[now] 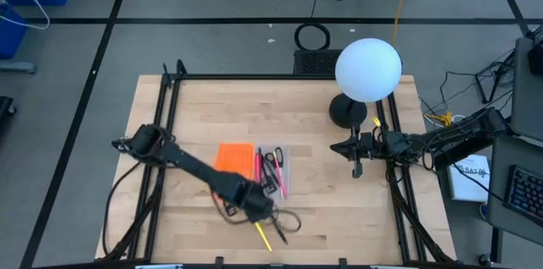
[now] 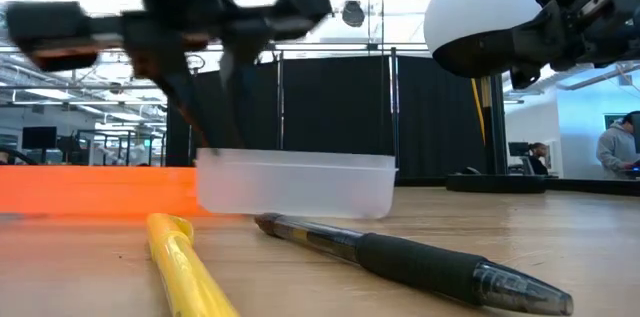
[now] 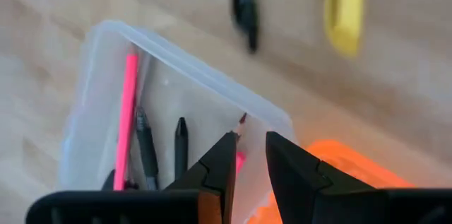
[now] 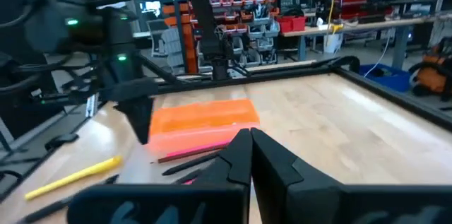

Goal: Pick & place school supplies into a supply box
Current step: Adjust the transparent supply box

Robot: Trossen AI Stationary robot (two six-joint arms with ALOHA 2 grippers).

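The supply box lies open near the middle of the table: an orange panel (image 1: 235, 157) beside a clear tray (image 1: 276, 171). In the left wrist view the tray (image 3: 176, 75) holds a pink pen (image 3: 127, 118) and two black pens (image 3: 181, 143). My left gripper (image 3: 251, 139) hangs over the tray's near end (image 1: 257, 205), fingers a little apart. A pink pencil tip (image 3: 241, 119) shows just past one finger. A yellow pen (image 1: 263, 237) and a black pen (image 1: 288, 225) lie on the table in front of the tray. My right gripper (image 4: 248, 139) waits shut at the right (image 1: 356, 154). My left gripper points down over the pink pencil (image 3: 240, 159), which runs under the gap between its fingers along the tray's wall by the orange panel. I cannot tell whether the fingers touch it.
A white globe lamp (image 1: 367, 70) on a black base (image 1: 348, 112) stands at the far right of the table. Black frame rails (image 1: 170, 108) run along the table's sides. Bare wood lies between the box and the lamp. A person (image 2: 620, 147) is in the room behind.
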